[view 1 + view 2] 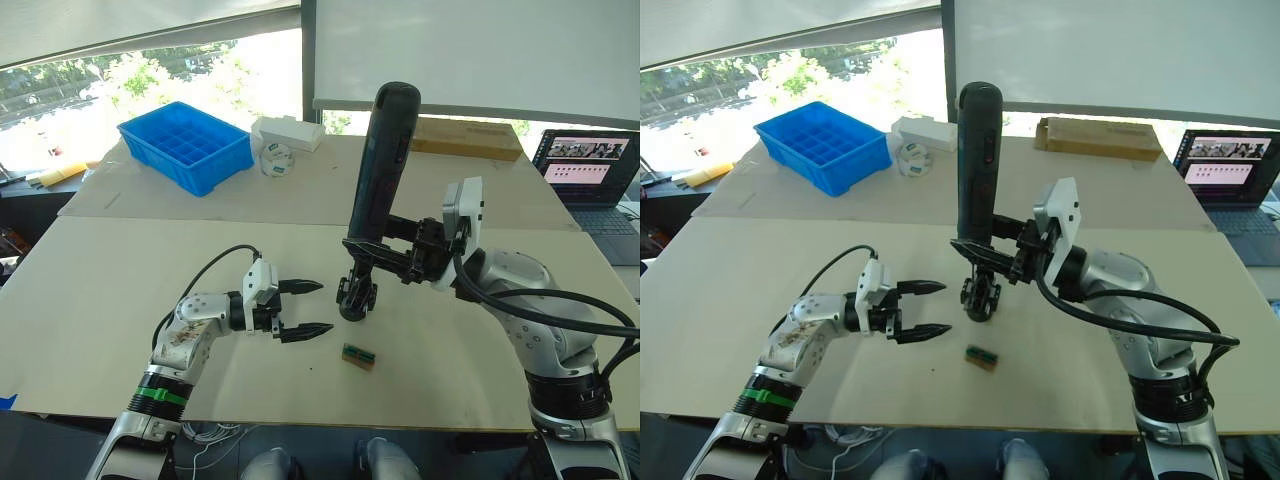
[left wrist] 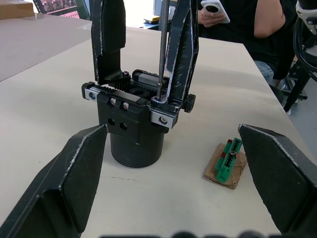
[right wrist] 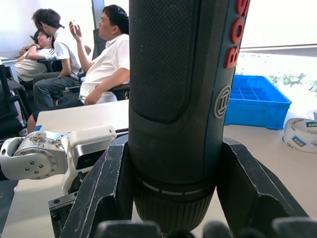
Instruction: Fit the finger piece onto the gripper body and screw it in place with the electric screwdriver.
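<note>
Right gripper [image 1: 385, 255] has its jaws clamped round the lower barrel of the thick black cylindrical electric screwdriver [image 1: 382, 165], held near upright so its thin metal bit [image 2: 159, 47] runs straight down into a screw head on top of the small black round-based gripper body [image 2: 136, 124]; that vertical hold likely keeps the bit square to the screw. The body stands on the pale wooden worktop [image 1: 120, 300], mid-table. Two black pointed fingers rise from it, so the black wedge-shaped finger piece [image 2: 181, 47] appears already seated beside the bit. Right forearm reaches in level from the side. Left gripper [image 1: 303, 307] hovers just beside the body, jaws spread wide and empty, pointing at it, probably ready to steady it. A small green-and-tan block [image 1: 359, 355] lies near.
</note>
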`<state>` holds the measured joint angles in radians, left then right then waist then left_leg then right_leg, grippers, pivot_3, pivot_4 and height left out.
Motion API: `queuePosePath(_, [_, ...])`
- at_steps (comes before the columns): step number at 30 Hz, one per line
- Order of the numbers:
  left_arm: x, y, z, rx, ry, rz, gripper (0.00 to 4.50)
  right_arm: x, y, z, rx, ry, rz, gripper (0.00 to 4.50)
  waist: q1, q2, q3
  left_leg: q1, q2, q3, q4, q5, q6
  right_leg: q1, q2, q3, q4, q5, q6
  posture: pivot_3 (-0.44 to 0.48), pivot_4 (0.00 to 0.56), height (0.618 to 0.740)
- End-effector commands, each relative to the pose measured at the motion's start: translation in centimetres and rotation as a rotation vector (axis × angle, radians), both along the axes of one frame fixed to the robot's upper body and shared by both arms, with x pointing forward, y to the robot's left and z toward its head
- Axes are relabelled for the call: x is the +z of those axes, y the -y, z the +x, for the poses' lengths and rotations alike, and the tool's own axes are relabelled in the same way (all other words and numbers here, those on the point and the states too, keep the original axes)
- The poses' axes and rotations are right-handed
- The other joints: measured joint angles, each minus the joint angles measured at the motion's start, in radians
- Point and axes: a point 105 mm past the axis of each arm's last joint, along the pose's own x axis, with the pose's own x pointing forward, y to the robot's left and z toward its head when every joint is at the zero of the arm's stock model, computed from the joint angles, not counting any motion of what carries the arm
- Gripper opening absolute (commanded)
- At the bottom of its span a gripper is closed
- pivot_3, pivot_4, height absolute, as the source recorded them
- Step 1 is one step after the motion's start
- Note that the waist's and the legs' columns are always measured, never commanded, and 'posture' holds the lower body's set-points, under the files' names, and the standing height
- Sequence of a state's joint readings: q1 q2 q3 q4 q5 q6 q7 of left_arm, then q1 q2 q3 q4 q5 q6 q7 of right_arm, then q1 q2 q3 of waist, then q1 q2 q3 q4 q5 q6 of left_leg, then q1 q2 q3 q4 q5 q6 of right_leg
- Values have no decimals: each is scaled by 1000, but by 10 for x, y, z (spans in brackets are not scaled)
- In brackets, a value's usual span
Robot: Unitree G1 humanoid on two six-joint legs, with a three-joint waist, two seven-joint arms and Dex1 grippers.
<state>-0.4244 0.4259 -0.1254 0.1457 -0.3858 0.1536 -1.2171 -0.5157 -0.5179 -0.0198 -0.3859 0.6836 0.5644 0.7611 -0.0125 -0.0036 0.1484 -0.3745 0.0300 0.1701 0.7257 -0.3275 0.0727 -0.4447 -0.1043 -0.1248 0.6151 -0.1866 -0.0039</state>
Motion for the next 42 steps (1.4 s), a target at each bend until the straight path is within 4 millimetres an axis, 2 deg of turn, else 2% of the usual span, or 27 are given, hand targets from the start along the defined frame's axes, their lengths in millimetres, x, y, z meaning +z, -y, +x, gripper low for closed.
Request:
queuePosePath(1, [8, 3, -3, -17, 32, -11, 4500, 19, -1, -8, 6, 104, 32, 1919, 0, 0, 0, 0, 0, 0, 0, 0, 0, 0, 0, 0, 0, 0, 0, 0, 150, 740])
queuePosePath(24, [5, 6, -3, -14, 27, -6, 4500, 17, -2, -8, 6, 108, 25, 1919, 0, 0, 0, 0, 0, 0, 0, 0, 0, 0, 0, 0, 0, 0, 0, 0, 150, 740])
queuePosePath(34, [-25, 19, 17, 40, 11, 113, 4500, 15, -6, -10, 20, 103, 20, 1919, 1, 0, 0, 0, 0, 0, 0, 0, 0, 0, 0, 0, 0, 0, 0, 0, 150, 740])
queuePosePath(42, [-32, 37, 28, 20, 16, 108, 4500, 15, -6, -11, 15, 105, 20, 1919, 0, 0, 0, 0, 0, 0, 0, 0, 0, 0, 0, 0, 0, 0, 0, 0, 150, 740])
